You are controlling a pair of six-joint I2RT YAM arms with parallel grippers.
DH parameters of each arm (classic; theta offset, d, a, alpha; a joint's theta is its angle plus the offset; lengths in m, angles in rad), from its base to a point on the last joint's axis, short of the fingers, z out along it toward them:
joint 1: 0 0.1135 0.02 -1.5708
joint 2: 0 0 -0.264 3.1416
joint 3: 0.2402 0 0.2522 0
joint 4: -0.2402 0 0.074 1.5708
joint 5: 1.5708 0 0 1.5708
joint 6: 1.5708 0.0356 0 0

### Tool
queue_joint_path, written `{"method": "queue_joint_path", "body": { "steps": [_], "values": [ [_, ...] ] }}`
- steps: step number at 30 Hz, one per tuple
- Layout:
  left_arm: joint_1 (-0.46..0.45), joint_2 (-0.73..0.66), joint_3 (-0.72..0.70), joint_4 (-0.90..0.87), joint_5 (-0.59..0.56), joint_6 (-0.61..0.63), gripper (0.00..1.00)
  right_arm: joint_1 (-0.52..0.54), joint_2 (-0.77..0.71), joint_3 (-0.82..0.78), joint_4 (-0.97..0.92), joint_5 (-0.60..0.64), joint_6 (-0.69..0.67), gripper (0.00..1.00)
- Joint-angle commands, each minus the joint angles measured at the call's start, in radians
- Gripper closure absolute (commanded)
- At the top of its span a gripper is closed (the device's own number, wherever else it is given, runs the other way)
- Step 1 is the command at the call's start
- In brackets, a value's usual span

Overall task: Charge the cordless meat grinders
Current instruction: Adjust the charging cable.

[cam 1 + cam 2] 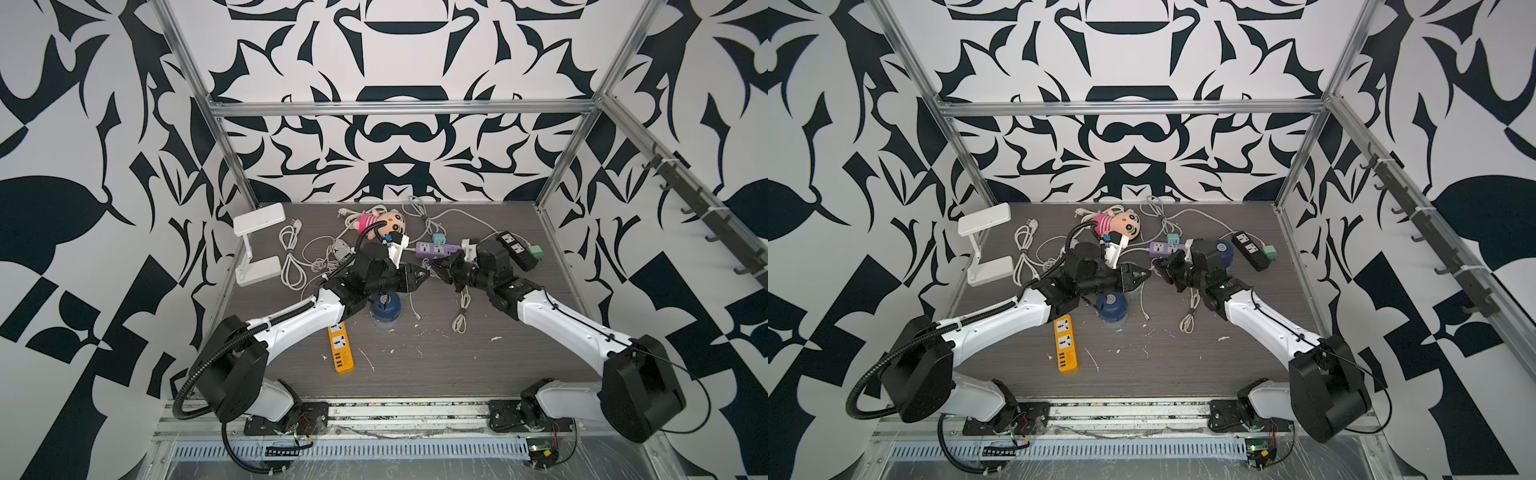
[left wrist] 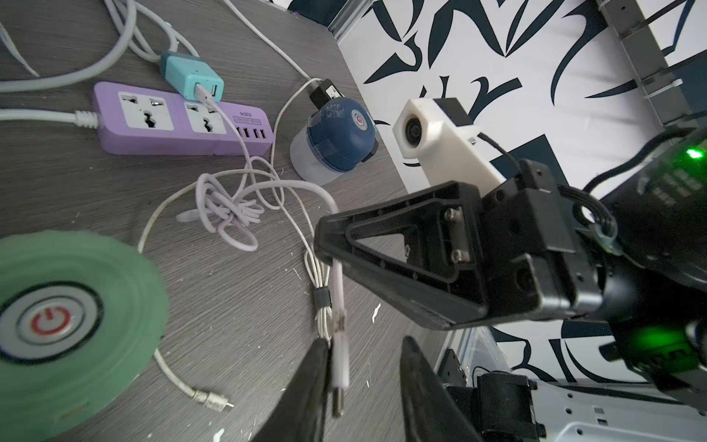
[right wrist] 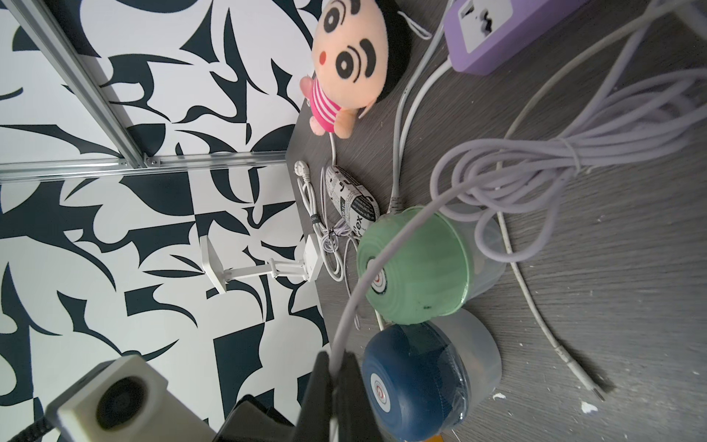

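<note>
Cable handover: right end effector (image 3: 336, 361) clamps lilac cable (image 2: 338, 291), left end effector (image 2: 365, 344) part-open around its plug (image 2: 339, 369); next likely needs a square, firm pinch on plug.

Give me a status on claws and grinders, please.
Right claw shut on lilac cable. Left claw open around its USB plug. Mint grinder adjacent. Loose cords nearby.

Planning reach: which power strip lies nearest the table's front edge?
The orange power strip; the purple strip and black strip both lie farther back.
</note>
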Motion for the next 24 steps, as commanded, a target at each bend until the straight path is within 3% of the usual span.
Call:
{"method": "queue_joint_path", "body": {
  "steps": [1,16,17,21,24],
  "values": [
    [-0.001,0.012,0.025,0.018,0.003,0.012,0.69,0.007,-0.026,0.022,0.027,0.007,-0.007,1.00],
    [0.000,-0.003,0.020,-0.036,-0.038,0.006,0.95,0.000,-0.045,0.030,-0.027,-0.009,-0.060,1.00],
    [0.002,-0.007,0.026,-0.057,-0.043,0.008,0.99,-0.006,-0.054,0.043,-0.072,-0.010,-0.096,0.95],
    [0.003,-0.041,0.054,-0.178,-0.038,0.025,1.00,-0.039,-0.121,0.090,-0.296,0.020,-0.273,0.49],
    [0.003,-0.063,0.081,-0.298,-0.019,0.044,1.00,-0.071,-0.182,0.133,-0.454,0.059,-0.412,0.29]
  ]
}}
